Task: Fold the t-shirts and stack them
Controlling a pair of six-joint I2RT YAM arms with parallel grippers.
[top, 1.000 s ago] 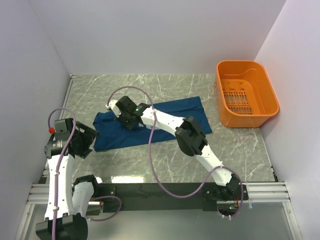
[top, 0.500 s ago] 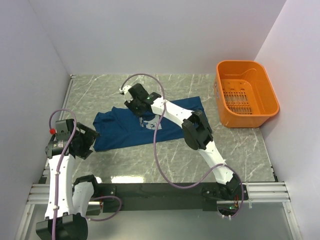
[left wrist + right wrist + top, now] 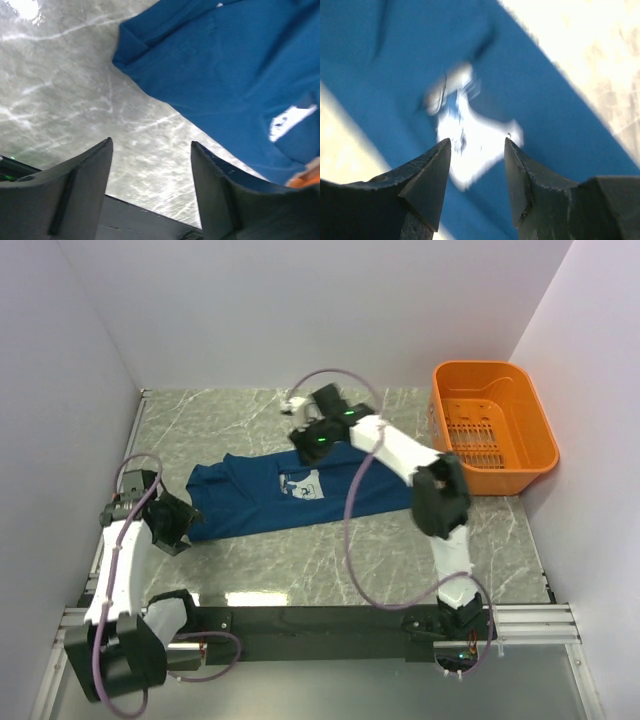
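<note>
A dark teal-blue t-shirt [image 3: 260,502] lies flat on the marble table, folded into a long band, its pale print [image 3: 301,484] facing up. It also shows in the left wrist view [image 3: 225,75] and, blurred, in the right wrist view [image 3: 380,75]. My right gripper [image 3: 308,440] is open and empty, hovering above the shirt's far edge near the print [image 3: 470,145]. My left gripper [image 3: 183,523] is open and empty, just off the shirt's near left corner, over bare table [image 3: 151,142].
An orange plastic basket [image 3: 492,428] stands at the far right of the table [image 3: 330,560]. White walls close in the left, back and right. A black rail [image 3: 300,625] runs along the near edge between the arm bases.
My right gripper has lifted off the shirt's left part and swung right and back, uncovering the print. My left arm has lowered toward the shirt's left corner.
</note>
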